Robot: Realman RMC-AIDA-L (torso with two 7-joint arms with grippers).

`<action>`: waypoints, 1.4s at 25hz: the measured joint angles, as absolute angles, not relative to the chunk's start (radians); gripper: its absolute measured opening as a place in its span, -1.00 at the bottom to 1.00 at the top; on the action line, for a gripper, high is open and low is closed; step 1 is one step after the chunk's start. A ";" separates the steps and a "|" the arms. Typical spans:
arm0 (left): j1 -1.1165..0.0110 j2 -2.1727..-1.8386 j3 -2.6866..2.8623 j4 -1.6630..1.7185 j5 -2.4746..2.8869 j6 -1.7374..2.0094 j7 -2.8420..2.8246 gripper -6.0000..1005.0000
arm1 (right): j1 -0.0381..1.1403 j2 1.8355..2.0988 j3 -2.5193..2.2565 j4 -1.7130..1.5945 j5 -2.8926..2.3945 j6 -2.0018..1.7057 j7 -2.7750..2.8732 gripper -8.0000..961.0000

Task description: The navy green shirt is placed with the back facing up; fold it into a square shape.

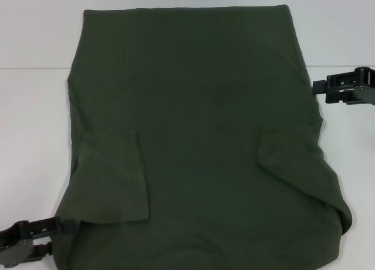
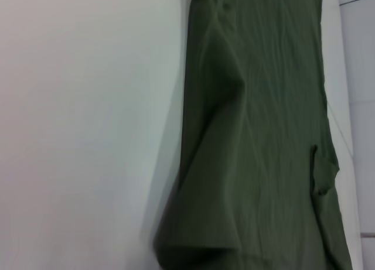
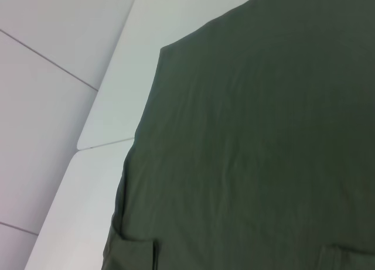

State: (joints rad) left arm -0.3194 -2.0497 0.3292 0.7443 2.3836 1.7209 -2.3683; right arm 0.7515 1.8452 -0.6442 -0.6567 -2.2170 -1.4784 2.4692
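- The navy green shirt (image 1: 193,123), a large dark olive-green cotton T-shirt with a plain back, lies spread flat on the white counter (image 1: 35,118), back side up, and it covers most of the middle of the head view.
- Both short sleeves are already turned inward and rest on the body of the shirt: the left sleeve flap (image 1: 114,176) and the right sleeve flap (image 1: 290,150) (each gives a straight folded edge at its side).
- So the shirt is now a long rectangle. In my judgement the sleeve step is finished, and the step in hand is the fold of the length, which would make the square.
- The near left corner of the cloth is raised a little from the counter, as the left wrist view shows (image 2: 199,246); the near right corner (image 1: 343,220) looks rounded and puffy, not flat.
- The left gripper (image 1: 29,241) is low at the near left corner of the shirt, just beside the cloth or touching it. Whether its fingers are released or grasping the hem, I cannot tell.
- The right gripper (image 1: 351,87) is beside the right edge of the shirt, farther along, apart from the near corner. The state of its fingers I also cannot tell.
- The next move probably calls for both grippers to take the near edge at its two corners and carry it evenly over to the far edge; the right one must first come to its corner.
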 joint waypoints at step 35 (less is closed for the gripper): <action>-0.392 -2.041 0.333 0.686 2.333 1.655 -2.367 -0.93 | 0.644 1.869 -0.653 -0.754 -2.546 -1.711 2.401 0.22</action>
State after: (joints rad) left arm -0.3923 -2.0407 0.3328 0.6865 2.3332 1.6552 -2.3673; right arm 0.6441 1.8692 -0.6530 -0.7538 -2.5462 -1.7105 2.4009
